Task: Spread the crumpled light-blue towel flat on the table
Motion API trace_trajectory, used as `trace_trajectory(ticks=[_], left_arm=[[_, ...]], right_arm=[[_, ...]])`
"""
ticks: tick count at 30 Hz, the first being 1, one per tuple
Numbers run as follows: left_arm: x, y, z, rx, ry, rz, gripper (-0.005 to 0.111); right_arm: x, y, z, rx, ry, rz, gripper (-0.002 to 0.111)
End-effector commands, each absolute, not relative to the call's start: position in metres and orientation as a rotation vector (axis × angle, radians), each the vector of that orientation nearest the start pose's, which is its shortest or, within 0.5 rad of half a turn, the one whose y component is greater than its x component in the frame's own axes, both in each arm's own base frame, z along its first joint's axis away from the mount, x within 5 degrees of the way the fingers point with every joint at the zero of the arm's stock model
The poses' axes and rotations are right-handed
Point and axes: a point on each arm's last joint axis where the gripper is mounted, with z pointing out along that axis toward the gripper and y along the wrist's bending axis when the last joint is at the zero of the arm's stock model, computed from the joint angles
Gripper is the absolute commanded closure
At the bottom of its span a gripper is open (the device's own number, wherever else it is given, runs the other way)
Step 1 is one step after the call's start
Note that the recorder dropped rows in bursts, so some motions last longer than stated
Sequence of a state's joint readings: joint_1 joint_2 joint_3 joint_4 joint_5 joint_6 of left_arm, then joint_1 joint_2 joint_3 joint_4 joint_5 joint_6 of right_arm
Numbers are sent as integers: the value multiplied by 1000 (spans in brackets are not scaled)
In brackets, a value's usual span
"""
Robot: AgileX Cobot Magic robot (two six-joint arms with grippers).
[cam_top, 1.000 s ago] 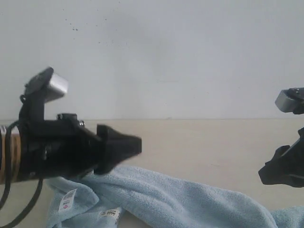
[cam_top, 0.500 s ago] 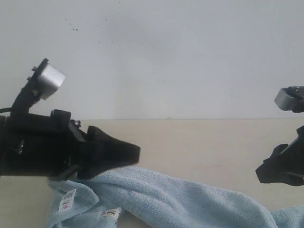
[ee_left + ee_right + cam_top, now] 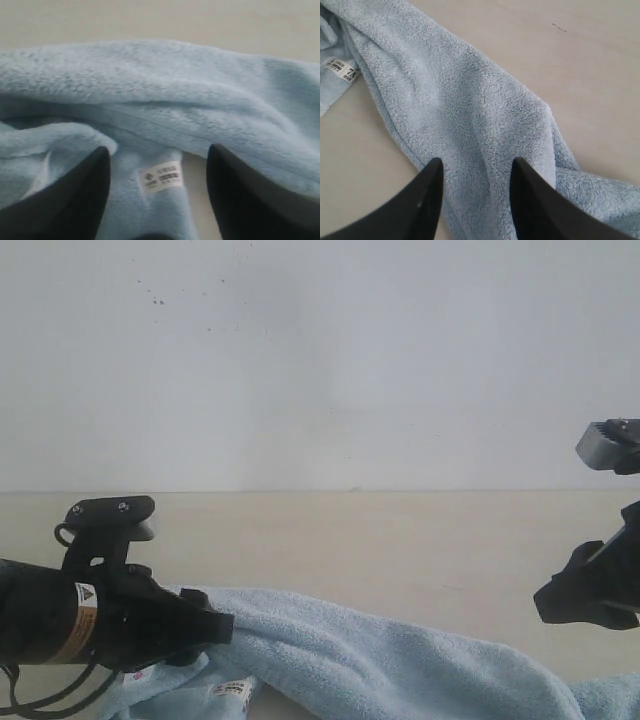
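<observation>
Towel (image 3: 400,660) lies bunched; my left gripper (image 3: 158,150) and right gripper (image 3: 477,162) hang spread, empty; closing now would catch only air.

Left gripper (image 3: 218,628): lowered to closer above the towel's left-end fold.
Camera mount (image 3: 112,512): brought down and tipped flatter.
Outer tag (image 3: 133,677): now mostly covered by the gripper.

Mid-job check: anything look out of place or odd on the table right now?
Nothing spilled or damaged. The towel is the only oddity: it lies bunched in a long rumpled ridge across the table, one end folded so its white label tag faces up. Not flat yet.
</observation>
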State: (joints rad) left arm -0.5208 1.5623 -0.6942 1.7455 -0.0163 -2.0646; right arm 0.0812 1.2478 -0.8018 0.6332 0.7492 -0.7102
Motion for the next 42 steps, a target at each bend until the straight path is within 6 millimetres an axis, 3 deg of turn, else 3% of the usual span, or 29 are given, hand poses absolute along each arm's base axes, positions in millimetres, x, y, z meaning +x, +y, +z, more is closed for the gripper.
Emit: trace_trajectory(ticks=[1,8,16,27,32,36,42], left_arm=[[263,-137,175,178,2357,-259,52],[270,-133,182,553,2237,6,52],[267,-132,164,367,2394,-57,52],[270,-138,145,195,2481,-153,52],[271,-142,136,198,2509,-180,52],[276,-159,137,240,2504,-357,52],[285,-163,133,229,2499,-241,52]], right_arm=[[230,55,265,-541,2455,474,66],[231,55,265,-533,2447,464,66],[232,55,265,-534,2439,461,66],[233,54,266,-526,2427,447,66],[234,54,266,-523,2422,442,66],[234,54,266,-527,2420,439,66],[234,54,266,-530,2424,443,66]])
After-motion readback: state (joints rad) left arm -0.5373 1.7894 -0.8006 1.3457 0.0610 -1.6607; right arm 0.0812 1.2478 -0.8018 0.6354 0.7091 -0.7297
